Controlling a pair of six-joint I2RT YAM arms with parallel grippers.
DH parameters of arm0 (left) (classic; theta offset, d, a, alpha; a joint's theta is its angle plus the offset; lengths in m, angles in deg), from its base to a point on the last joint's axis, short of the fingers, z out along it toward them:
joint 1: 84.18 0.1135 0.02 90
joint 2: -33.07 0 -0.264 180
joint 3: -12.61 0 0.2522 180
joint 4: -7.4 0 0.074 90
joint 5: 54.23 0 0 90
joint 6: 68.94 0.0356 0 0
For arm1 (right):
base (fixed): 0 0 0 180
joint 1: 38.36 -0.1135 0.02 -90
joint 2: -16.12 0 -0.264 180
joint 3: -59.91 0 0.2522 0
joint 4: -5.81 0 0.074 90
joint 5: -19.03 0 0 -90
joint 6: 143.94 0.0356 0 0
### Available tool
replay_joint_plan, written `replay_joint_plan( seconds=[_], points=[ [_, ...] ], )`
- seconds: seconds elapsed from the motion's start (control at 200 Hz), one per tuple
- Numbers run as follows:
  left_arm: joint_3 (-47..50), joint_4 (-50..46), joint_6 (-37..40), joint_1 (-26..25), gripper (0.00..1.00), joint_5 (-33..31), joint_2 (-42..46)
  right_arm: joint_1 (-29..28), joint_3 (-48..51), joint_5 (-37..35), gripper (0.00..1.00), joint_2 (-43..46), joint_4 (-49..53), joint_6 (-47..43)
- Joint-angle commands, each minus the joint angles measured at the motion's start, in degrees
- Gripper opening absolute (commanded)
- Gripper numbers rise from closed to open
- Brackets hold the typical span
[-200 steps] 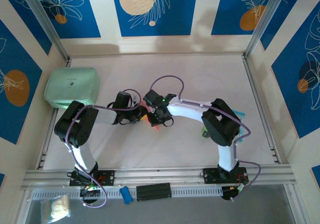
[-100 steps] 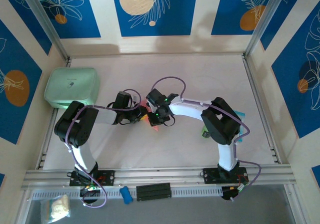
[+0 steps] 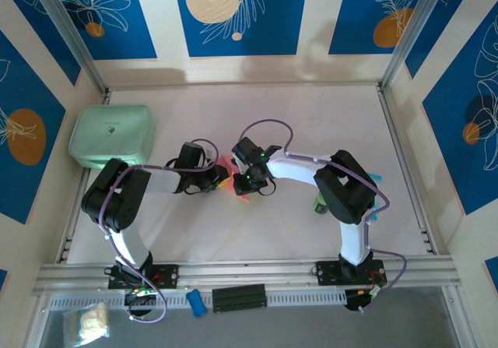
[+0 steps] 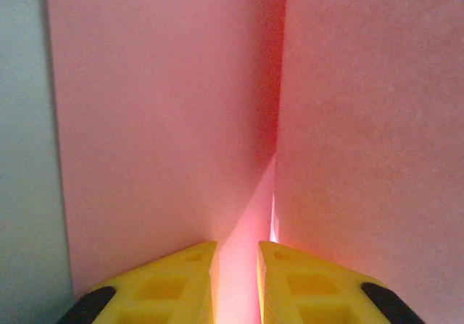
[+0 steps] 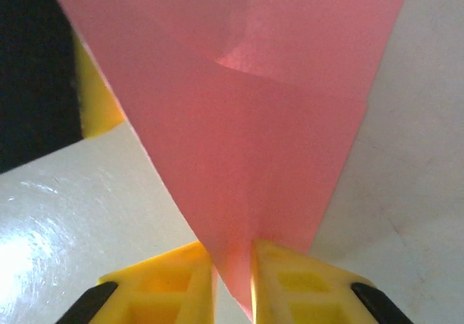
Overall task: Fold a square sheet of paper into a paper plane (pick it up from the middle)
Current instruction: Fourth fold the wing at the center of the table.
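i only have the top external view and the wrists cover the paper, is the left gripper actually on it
observer: not quite. In the left wrist view the left gripper has its yellow fingers on either side of a standing fold of the pink paper, not pinching it.
operator: and the right one
observer: in the right wrist view a pointed end of the paper runs down between the fingertips of the right gripper; I cannot tell whether it is clamped.
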Motion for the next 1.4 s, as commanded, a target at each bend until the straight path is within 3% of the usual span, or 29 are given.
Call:
replay_joint_plan(
  seconds=[0.0,0.255,0.445,0.8,1.391],
  points=[
    [-0.82,-2.91,0.9,-0.32,0.22,-0.77,-0.94,-1.51,0.42,-3.89,0.21,2.39,0.99,-0.94],
    [-0.87,-3.73,0.5,-0.33,0.22,-1.31,-1.49,-5.3,1.5,-14.54,0.3,3.81,-0.24,-0.83],
    [-0.78,-3.64,0.32,-0.32,0.22,-1.27,-1.47,-6.78,1.9,-19.74,0.31,3.28,-0.72,-0.67],
    [-0.79,-3.51,0.14,-0.33,0.22,-1.2,-1.45,-8.54,1.72,-22.48,0.3,1.78,-1.69,-2.18],
    [-0.87,-3.48,-0.07,-0.27,0.22,-1.25,-1.03,-8.19,2.43,-22.93,0.15,1.34,-2.46,-2.21]
  ],
)
